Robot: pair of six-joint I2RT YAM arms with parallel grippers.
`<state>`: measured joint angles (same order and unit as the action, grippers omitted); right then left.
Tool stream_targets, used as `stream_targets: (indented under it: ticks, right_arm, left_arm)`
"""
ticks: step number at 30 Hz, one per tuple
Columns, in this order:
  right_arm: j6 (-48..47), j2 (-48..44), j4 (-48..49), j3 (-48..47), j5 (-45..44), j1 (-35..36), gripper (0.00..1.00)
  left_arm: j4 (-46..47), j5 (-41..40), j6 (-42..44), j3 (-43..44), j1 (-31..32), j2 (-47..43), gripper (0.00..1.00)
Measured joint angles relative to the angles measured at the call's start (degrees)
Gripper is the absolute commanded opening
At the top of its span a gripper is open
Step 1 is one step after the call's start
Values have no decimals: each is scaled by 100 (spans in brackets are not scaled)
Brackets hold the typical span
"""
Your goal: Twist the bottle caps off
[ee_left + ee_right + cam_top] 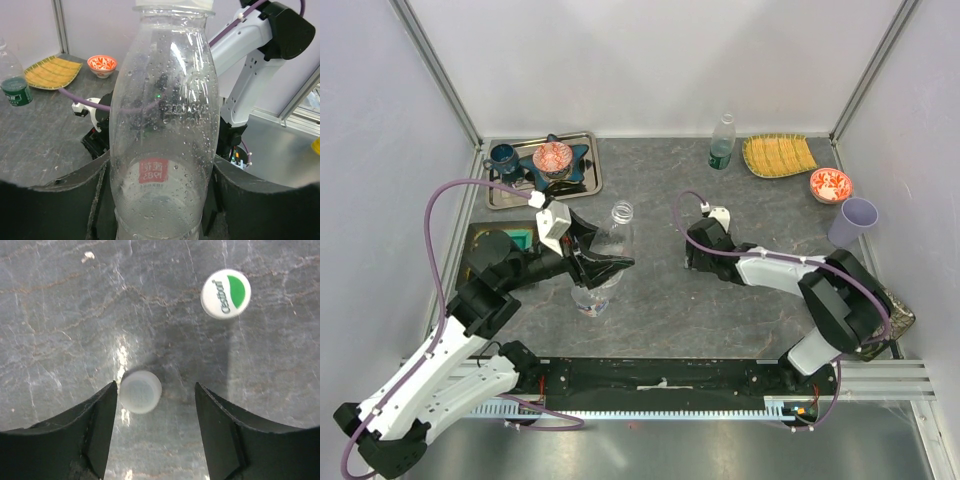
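Note:
My left gripper (608, 262) is shut on the body of a plain clear bottle (604, 262) and holds it upright near the table's middle. Its neck (622, 211) looks open from above. In the left wrist view the bottle (165, 125) fills the space between the jaws. My right gripper (155, 386) is open and points down at the table, right of the bottle. A plain white cap (141, 391) lies between its fingers, close to the left one. A green-and-white cap (226, 293) lies further off. A greenish bottle (722, 142) stands at the back. The other bottles are out of view.
A metal tray (588, 180) with a blue cup, a star plate and a red bowl sits back left. A yellow woven plate (778, 155), a red-white bowl (831, 184) and a lilac cup (853, 221) stand back right. White walls enclose the table.

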<state>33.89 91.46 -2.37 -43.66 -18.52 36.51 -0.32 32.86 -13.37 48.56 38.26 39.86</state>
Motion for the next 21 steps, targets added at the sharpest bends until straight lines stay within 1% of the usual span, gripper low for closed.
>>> stream_targets:
  ticks: [2,4,6,8,9,13,16,17,19,21]
  right_arm:
    - [7,-142,-219,15,42,0,74]
    - [22,-448,-527,0,48,0,77]
    - [13,-881,-1003,-227,37,0,77]
    - [-11,-1241,-1530,-833,-42,0,77]
    - [-37,-1414,-1757,-1327,-105,0,77]
    - [-247,-2201,-1886,-2677,-116,0,79]
    - [-479,-3012,-1709,-3045,520,-9,83]
    - [-535,-3265,-1650,-3143,944,-20,84]
    - [-566,-3501,-1556,-3322,1587,-20,88]
    - [-564,-3547,-1405,-3547,2304,-13,91]
  left_arm:
    - [0,-2,0,-11,0,42,60]
    - [2,-4,0,-11,0,105,60]
    - [2,-22,2,-11,0,173,60]
    - [15,-31,2,-11,0,254,60]
    - [28,-33,4,-9,0,304,61]
    - [63,-17,39,46,0,669,61]
    - [68,133,48,179,0,1064,62]
    - [68,238,48,256,0,1224,62]
    - [72,437,46,400,0,1504,62]
    - [81,691,46,601,11,1816,62]
